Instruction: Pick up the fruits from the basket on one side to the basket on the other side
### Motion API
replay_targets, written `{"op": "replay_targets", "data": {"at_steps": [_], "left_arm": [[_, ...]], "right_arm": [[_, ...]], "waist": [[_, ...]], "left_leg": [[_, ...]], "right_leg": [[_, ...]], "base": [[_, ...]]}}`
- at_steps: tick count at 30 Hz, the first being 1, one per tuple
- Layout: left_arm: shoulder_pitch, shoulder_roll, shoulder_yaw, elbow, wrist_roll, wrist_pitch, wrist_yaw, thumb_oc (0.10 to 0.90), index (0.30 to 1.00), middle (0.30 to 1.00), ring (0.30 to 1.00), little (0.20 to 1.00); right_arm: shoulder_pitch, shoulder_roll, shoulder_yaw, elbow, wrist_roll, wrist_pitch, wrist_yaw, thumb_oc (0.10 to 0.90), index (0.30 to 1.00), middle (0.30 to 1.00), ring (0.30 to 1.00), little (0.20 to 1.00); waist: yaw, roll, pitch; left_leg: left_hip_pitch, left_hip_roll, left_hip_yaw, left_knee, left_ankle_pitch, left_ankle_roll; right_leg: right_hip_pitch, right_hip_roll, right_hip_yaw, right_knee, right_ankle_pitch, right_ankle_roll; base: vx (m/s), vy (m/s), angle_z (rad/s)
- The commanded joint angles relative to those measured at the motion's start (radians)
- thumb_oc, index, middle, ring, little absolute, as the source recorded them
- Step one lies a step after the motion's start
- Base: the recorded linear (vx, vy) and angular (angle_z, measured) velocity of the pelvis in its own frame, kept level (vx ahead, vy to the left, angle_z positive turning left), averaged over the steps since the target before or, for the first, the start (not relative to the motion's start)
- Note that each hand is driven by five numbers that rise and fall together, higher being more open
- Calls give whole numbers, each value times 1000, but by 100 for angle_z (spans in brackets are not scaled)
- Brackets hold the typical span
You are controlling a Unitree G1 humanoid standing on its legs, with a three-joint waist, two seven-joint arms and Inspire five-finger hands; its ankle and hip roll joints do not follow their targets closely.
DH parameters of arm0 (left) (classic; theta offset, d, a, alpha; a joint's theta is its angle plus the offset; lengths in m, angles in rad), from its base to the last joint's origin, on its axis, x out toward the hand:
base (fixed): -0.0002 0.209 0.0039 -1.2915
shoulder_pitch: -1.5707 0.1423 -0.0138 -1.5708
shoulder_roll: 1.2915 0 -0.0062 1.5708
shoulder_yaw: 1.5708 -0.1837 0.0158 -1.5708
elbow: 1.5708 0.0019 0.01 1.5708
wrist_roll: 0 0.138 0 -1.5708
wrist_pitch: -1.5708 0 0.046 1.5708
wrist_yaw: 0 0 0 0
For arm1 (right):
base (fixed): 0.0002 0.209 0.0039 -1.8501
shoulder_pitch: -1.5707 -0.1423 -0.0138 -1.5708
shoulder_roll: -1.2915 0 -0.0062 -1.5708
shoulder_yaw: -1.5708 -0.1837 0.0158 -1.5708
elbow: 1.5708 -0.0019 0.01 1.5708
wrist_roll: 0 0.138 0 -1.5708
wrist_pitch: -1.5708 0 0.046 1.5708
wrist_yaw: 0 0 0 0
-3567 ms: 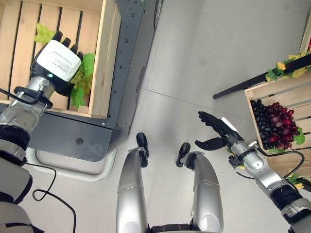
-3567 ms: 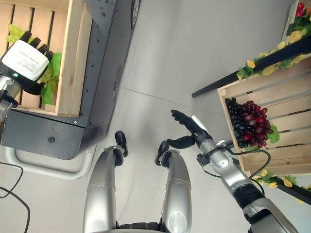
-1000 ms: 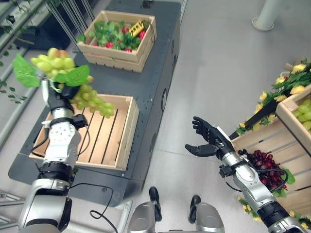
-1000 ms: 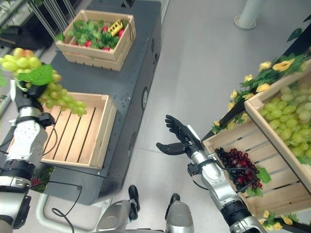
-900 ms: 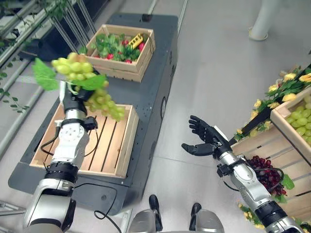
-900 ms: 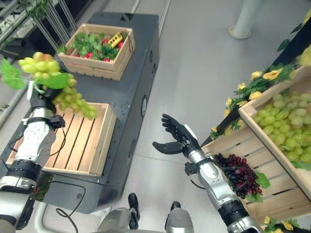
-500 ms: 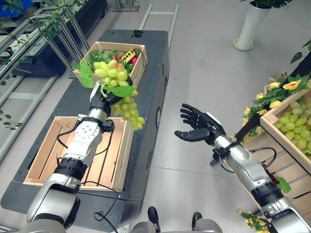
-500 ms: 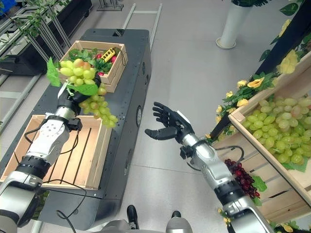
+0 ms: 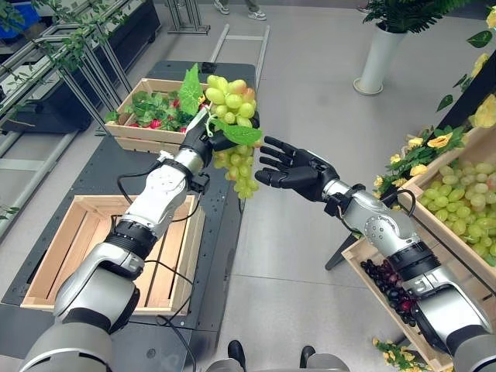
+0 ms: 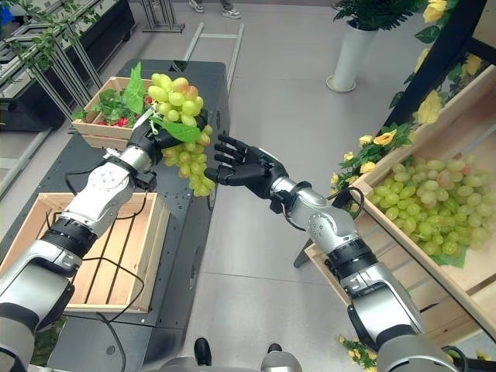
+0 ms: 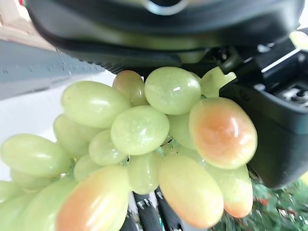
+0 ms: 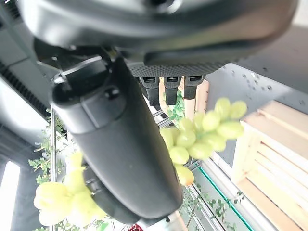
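My left hand [image 9: 200,141] is shut on the stem end of a bunch of green grapes [image 9: 231,99] with leaves, held up in the air over the cart's right edge. The lower grapes [image 10: 194,172] hang beside my right hand [image 9: 301,167], which is open, fingers spread, palm turned towards the bunch. I cannot tell whether they touch. In the left wrist view the grapes [image 11: 144,130] sit against the palm. In the right wrist view the bunch [image 12: 202,134] shows past the straight fingers [image 12: 166,86]. An empty slatted crate [image 9: 192,246] lies on the dark cart below my left arm.
A second crate [image 9: 130,138] of greenery and red fruit stands further back on the cart [image 9: 108,174]. On the right, tilted display crates hold green grapes [image 9: 463,208] and dark red grapes [image 9: 386,280], with yellow flowers around. A white planter [image 9: 377,60] stands behind; metal racks on the left.
The camera has tilted up. My left hand lifted the green grapes out of the empty crate and carried them right. My right hand rose and moved left to meet the bunch.
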Motion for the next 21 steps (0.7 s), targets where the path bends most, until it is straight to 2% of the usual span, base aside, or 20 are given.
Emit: {"op": "replay_targets", "data": {"at_steps": [1,8,13,19,21], "left_arm": [[-201,-47,15,96,-26,-131,10,400,300,300,300,300],[-214,-70,-9,67,-34,-137,26,400,300,300,300,300],[-230,-101,-27,72,-43,-132,18,400,300,300,300,300],[-214,-138,-21,68,-156,-115,-59,400,300,300,300,300],[-208,-162,-24,59,-153,-102,-64,400,300,300,300,300]], "right_arm": [[-60,77,30,62,172,-25,-1,800,900,900,900,900],[-68,114,50,63,253,-15,-35,800,900,900,900,900],[-116,143,56,75,290,-56,-83,800,900,900,900,900],[-166,169,58,102,319,-90,-126,800,900,900,900,900],[-190,180,57,128,303,-123,-149,800,900,900,900,900]], "waist": [[20,17,-193],[27,13,-197],[34,10,-199],[46,9,-208],[51,9,-211]], "left_leg": [[-2,6,-6,35,-132,-34],[-1,6,-11,28,-128,-33],[0,5,-19,25,-128,-30],[0,3,-30,21,-126,-28],[3,2,-35,17,-126,-27]], "right_leg": [[-55,33,2,22,-32,-69],[-50,34,0,11,-30,-68],[-45,35,-1,8,-33,-69],[-42,34,-4,4,-31,-69],[-39,34,-7,2,-30,-69]], "base": [[-7,-9,-12],[-15,-5,-9],[0,0,0],[0,0,0],[0,0,0]]}}
